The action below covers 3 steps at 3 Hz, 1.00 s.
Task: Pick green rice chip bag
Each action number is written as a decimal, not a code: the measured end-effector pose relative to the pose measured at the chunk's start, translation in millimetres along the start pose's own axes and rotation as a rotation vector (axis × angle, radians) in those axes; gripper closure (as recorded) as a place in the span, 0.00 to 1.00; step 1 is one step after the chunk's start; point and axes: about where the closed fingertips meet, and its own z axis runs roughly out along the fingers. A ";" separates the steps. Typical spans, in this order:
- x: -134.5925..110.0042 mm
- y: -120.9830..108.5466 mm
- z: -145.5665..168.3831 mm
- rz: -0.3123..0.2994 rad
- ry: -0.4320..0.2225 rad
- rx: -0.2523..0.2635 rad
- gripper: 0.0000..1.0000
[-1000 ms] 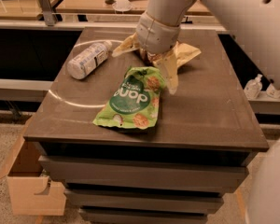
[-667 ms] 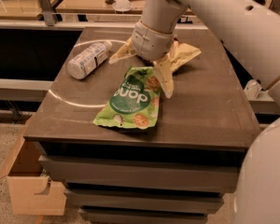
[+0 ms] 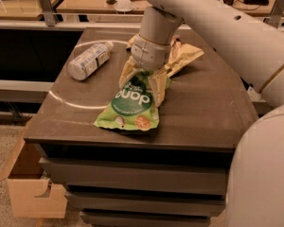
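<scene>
The green rice chip bag [image 3: 131,107] lies flat on the dark table [image 3: 203,108], near its front edge, with white letters on a dark green circle. My gripper [image 3: 142,82] hangs from the arm directly over the bag's far end. Its two pale fingers [image 3: 157,90] are spread and stand on either side of the bag's top edge, down at the bag. The bag's far end is partly hidden behind them.
A white plastic bottle [image 3: 87,60] lies on its side at the table's back left. A brown-and-yellow chip bag [image 3: 185,56] lies just behind the gripper. A cardboard box [image 3: 28,188] sits on the floor at the lower left. Desks stand behind.
My gripper has moved almost straight down, from above the green bag's far end to it, where its fingers now straddle it. The bag has not visibly moved.
</scene>
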 end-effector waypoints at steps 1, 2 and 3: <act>-2.5 -4.4 -1.7 -0.016 0.004 -0.001 0.78; -3.3 -8.8 -11.9 -0.015 0.008 0.024 0.99; -11.4 -13.4 -64.4 -0.018 0.057 0.120 1.00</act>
